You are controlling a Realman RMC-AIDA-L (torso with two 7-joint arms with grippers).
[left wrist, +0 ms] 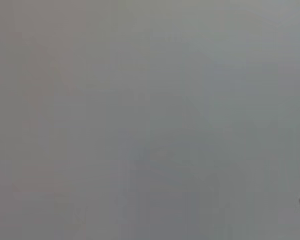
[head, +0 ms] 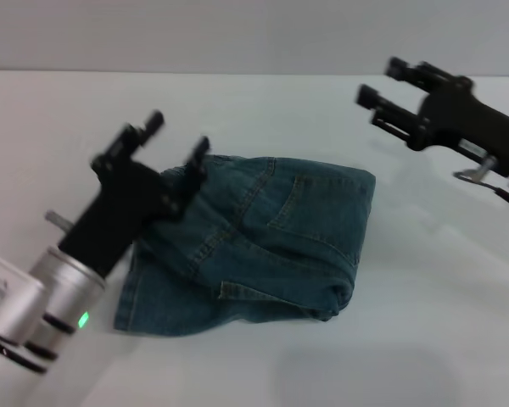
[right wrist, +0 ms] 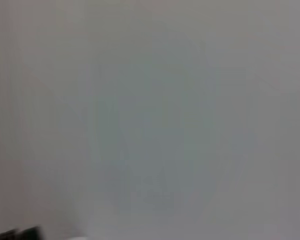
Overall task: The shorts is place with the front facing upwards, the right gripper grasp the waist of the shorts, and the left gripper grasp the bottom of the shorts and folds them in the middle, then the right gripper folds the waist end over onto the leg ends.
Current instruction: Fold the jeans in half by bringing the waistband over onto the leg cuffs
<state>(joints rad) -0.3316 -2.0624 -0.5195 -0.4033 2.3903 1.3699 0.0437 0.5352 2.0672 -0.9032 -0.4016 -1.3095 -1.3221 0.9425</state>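
At the centre of the head view the shorts lie folded; left gripper at their left and right gripper upper right both stand open, holding nothing.

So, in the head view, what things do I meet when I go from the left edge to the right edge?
Left gripper, open, over the shorts' left edge → folded denim shorts on the white table → right gripper, open, held above the table, apart from the shorts.
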